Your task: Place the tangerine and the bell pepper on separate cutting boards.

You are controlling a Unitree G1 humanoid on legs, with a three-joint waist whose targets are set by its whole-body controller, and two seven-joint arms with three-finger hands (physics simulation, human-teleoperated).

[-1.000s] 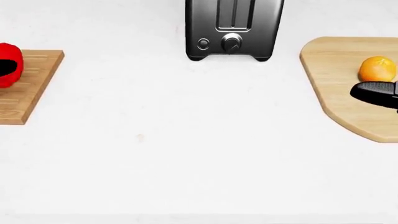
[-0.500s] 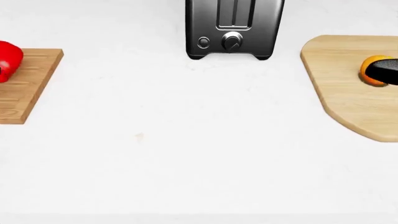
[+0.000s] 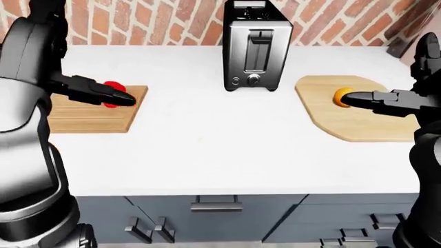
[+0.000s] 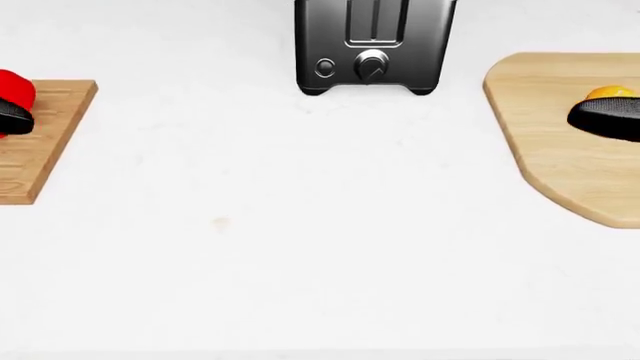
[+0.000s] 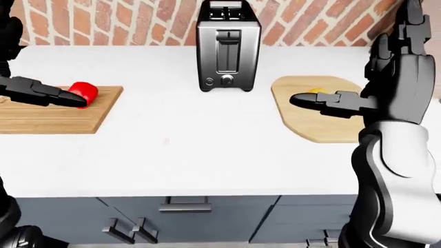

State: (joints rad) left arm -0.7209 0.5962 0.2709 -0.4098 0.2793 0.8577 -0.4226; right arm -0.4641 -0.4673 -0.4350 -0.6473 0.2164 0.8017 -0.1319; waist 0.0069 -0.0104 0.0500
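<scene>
Rectangular cutting board (image 3: pixel 93 110) at the left of the left-eye view, bearing the red bell pepper (image 5: pixel 84 91) near its upper right corner; rounded cutting board (image 3: pixel 348 107) at the right, bearing the tangerine (image 3: pixel 341 96) near its upper middle; each fruit lies on its own board. Both boards rest on a white countertop (image 4: pixel 300 225); a chrome toaster (image 3: pixel 254 46) stands upright between them, toward the top of the view; brick wall (image 3: pixel 179 23) behind; grey cabinet drawers (image 3: pixel 213 217) with bar handles below the counter edge. Left hand (image 3: pixel 103 94) extended over the pepper, fingers straight and together, closed on nothing; whether it touches the pepper cannot be told. Right hand (image 5: pixel 324 102) extended over the tangerine, fingers likewise straight and unclenched; contact cannot be told.
</scene>
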